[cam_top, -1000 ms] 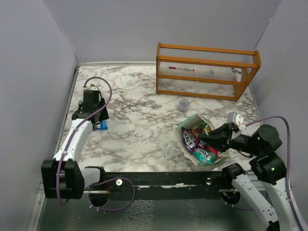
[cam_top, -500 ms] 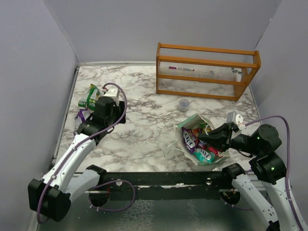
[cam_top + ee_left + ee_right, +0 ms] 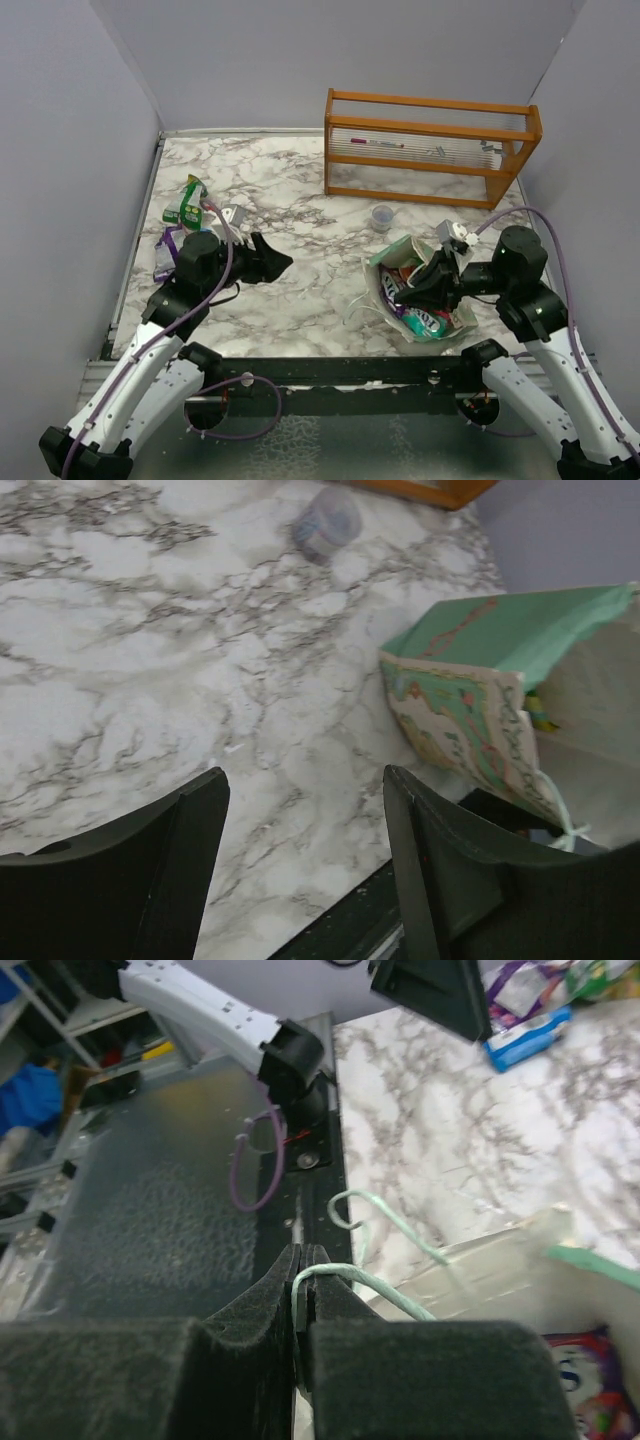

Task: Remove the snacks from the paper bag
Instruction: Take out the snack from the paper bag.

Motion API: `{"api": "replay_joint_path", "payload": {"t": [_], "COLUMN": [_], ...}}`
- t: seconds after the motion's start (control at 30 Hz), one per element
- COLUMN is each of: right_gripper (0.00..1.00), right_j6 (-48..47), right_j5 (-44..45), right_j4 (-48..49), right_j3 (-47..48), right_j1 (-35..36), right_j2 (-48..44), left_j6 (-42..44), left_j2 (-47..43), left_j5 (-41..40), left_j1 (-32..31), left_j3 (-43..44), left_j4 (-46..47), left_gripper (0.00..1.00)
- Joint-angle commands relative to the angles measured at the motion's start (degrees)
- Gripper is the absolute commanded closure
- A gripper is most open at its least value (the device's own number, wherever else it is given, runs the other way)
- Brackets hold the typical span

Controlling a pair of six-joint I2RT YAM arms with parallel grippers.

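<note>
At front right, paper bag [image 3: 398, 249]: lying on the marble table [image 3: 300, 200], mouth open; snacks [image 3: 425, 322] inside
Right gripper [image 3: 300, 1272]: fingers pressed together on the bag's string handle [image 3: 372, 1286]
Left gripper [image 3: 274, 263]: fingers apart, empty, above the marble
Far left edge: green packet [image 3: 184, 202]; purple packet [image 3: 168, 252]

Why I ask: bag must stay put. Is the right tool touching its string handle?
Touching. Right wrist view shows the right tool shut on the string handle.

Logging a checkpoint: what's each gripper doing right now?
Left gripper: open, empty.
Right gripper: shut on the thin string handle of the mint-green paper bag.
</note>
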Motion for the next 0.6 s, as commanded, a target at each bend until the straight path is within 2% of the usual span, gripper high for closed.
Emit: {"api": "replay_joint_path", "payload": {"t": [0.0, 0.2, 0.3, 0.33, 0.47, 0.5, 0.57], "right_gripper": [0.98, 0.98, 0.98, 0.98, 0.98, 0.98, 0.98], "right_j6": [3.28, 2.96, 7.67, 9.32, 28.10, 31.30, 32.91], "right_j5": [-8.01, -7.33, -5.23, -5.06, -5.64, -5.22, -4.23], "right_j4": [3.54, 2.35, 5.53, 7.61, 31.63, 35.66, 37.82], "right_j3": [-3.17, -0.12, 2.93, 3.42, -1.63, -3.01, -3.44], "right_j1": [0.64, 1.07, 1.08, 1.07, 1.11, 1.07, 1.02], "right_j2": [-1.28, -0.03, 1.00, 1.36, 1.51, 1.78, 2.42], "left_j6": [-10.02, -16.76, -16.74, -16.98, -19.01, -19.30, -19.60], "left_j2": [-3.06, -4.66, -3.30, -2.82, -1.43, -1.23, -1.00], "left_j5": [12.40, 13.33, 12.19, 12.01, 11.35, 10.94, 9.63], "left_j1": [-0.82, -4.08, -5.61, -6.18, -9.28, -10.43, -12.96], "left_j3": [0.44, -0.88, -0.02, 0.12, -0.25, -0.36, -0.68], "left_j4": [8.37, 16.82, 17.54, 18.36, 23.04, 23.98, 24.87], "left_gripper": [0.34, 0.33, 0.33, 0.33, 0.33, 0.33, 0.33]}}
